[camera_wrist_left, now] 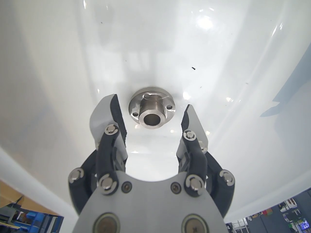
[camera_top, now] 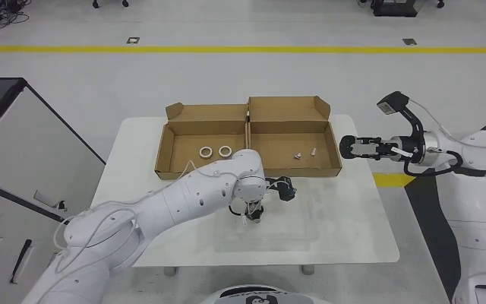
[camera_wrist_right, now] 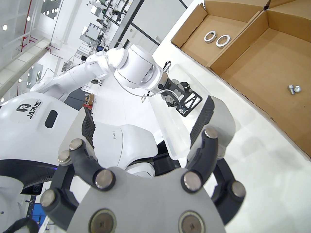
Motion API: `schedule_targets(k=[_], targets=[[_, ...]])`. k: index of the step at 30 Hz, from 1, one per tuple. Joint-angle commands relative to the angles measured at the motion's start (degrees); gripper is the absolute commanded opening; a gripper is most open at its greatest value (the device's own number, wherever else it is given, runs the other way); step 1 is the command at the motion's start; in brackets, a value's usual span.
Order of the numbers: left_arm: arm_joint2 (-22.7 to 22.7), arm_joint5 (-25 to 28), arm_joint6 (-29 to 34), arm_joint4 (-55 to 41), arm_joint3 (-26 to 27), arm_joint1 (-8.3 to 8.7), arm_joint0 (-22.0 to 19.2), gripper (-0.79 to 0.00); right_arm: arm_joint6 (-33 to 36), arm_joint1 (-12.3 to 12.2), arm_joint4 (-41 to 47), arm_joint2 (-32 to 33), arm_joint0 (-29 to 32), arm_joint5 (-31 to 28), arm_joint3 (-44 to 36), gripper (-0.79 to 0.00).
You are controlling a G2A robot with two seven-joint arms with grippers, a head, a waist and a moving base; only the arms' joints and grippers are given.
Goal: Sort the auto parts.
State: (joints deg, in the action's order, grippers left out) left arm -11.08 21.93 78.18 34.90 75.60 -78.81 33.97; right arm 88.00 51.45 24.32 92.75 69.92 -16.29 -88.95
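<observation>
Left hand (camera_wrist_left: 151,104) partly open, holding nothing. Flanged metal hub (camera_wrist_left: 155,105) stands between its fingers (camera_wrist_left: 116,112), touching neither, on white tray (camera_wrist_left: 170,37). Right hand (camera_wrist_right: 148,110) wide open, empty, just beside cardboard box (camera_wrist_right: 267,61) holding two bolts (camera_wrist_right: 294,89).

White table (camera_top: 129,190), rounded corners, nothing fancy. Two open cardboard boxes sit right on it along the far edge, side by side and touching, back flaps standing up. The left box (camera_top: 190,161) sits left of the middle of that edge, and the right box (camera_top: 281,144) runs nearly to the far right corner. Near the front edge there's a shallow see-through plastic tray (camera_top: 304,220), about mid-table, a bit apart from the boxes.
</observation>
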Motion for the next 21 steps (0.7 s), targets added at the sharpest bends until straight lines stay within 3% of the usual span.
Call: schedule_targets(k=[1,9,21], targets=[[-0.3,-0.2,0.3,0.2,0.7,0.31,0.3,-0.342,0.0,0.0,0.0,0.0,0.0,0.0,0.0,0.0],[-1.7,-2.5,1.1,3.1,4.0,1.69,1.6,-0.44,0.0,0.0,0.0,0.0,0.0,0.0,0.0,0.0],[-2.8,-1.6,2.2,3.5,4.6,2.22,2.9,-0.425,0.0,0.0,0.0,0.0,0.0,0.0,0.0,0.0]])
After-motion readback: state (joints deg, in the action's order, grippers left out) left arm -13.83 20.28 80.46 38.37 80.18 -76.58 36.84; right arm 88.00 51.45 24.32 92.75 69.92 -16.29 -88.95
